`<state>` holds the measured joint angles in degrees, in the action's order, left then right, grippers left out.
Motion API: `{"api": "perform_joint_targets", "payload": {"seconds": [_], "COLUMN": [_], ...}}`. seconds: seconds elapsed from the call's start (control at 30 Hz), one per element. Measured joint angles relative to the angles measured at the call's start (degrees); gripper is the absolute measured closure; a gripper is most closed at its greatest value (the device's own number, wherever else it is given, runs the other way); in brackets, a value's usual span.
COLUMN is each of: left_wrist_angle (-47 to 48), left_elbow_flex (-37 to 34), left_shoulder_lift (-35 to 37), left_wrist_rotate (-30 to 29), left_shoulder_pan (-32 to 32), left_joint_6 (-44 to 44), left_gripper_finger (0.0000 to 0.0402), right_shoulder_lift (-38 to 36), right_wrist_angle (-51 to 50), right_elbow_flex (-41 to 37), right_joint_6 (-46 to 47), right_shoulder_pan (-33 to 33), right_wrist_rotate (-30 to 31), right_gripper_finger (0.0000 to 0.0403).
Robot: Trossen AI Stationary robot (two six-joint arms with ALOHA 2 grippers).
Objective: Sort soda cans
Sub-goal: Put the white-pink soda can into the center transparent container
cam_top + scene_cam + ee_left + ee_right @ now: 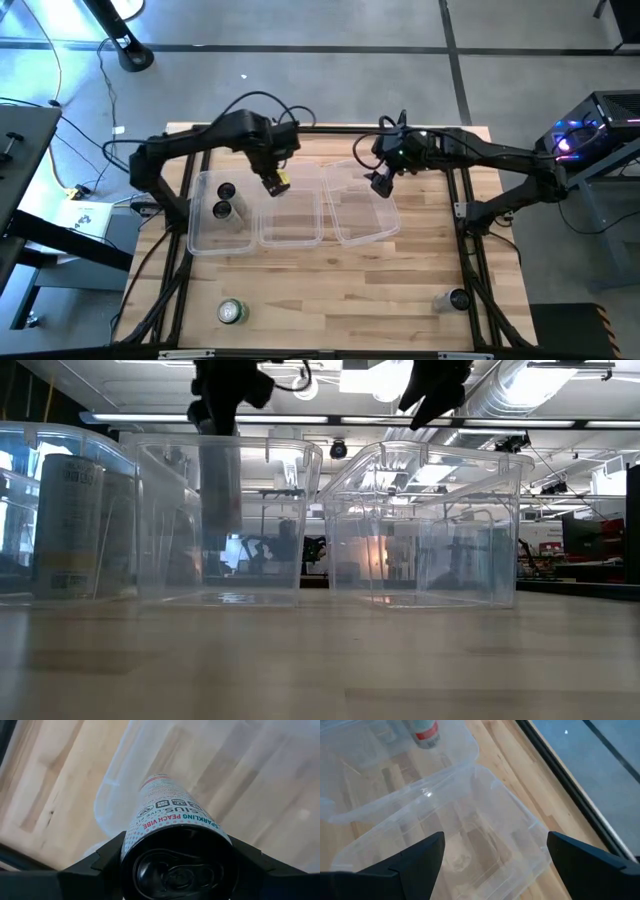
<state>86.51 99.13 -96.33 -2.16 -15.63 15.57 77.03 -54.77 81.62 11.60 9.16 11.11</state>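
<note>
On the wooden table [330, 300], reading left to right:

Left tub [200, 235]: clear plastic, holding two cans already, the black can [227, 191] and another can [222, 210] just beside it; their colours are hard to tell apart from above.

Green can [232, 312]: lying loose on the table near the front edge, well apart from the tubs, not yet sorted.

Left gripper [272, 181]: above the far end of the middle tub [292, 235], closed around a pale silver-white can [172, 820] lettered "SPARKLING PEACH VIBE". The left wrist view shows a finger on each side of the can, whose far end points down into the tub. In the low view the can hangs within the tub's walls, clear of the floor.

Right tub [362, 232]: nothing visible inside it.

Right gripper [381, 183]: hovering over the far end of the right tub, jaws spread wide, holding nothing.

Remaining can [456, 299]: upright near the front right of the table, colour unclear.

Step in hand: placing the pale can in the middle tub.

Next move, as I judge it: lower until the can rests upright on the tub floor, then part the fingers and lift straight up so it does not tip.
</note>
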Motion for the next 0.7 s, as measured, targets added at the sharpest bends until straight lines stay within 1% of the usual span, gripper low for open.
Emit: {"api": "perform_joint_targets", "payload": {"seconds": [0.13,0.33,0.43,0.57,0.7], "left_wrist_angle": [-1.14,-4.95,-7.59,-7.83,-10.78], "left_elbow_flex": [0.00,-0.39,-2.52,-6.17,-8.81], "left_shoulder_lift": [-2.54,-3.37,-3.28,-3.85,-4.31], "left_wrist_rotate": [-0.38,-0.52,0.39,0.86,3.92], "left_shoulder_pan": [-0.80,-1.21,-1.76,-2.86,-3.13], "left_joint_6": [-2.52,-4.78,-5.82,-6.91,-7.25], "left_gripper_finger": [0.0166,0.0166,0.0166,0.0166,0.0166], "right_shoulder_lift": [0.00,0.00,-0.01,0.00,-0.01], "right_wrist_angle": [-0.59,-1.76,-1.75,-1.50,-1.24], "right_elbow_flex": [0.00,0.00,0.00,0.00,0.00], "right_joint_6": [0.71,3.10,3.98,4.77,5.09], "right_shoulder_pan": [-1.19,-2.15,-2.15,-2.16,-2.17], "right_wrist_rotate": [0.44,1.34,1.40,1.44,1.53], "right_gripper_finger": [0.0057,0.0057,0.0057,0.0057,0.0057]}}
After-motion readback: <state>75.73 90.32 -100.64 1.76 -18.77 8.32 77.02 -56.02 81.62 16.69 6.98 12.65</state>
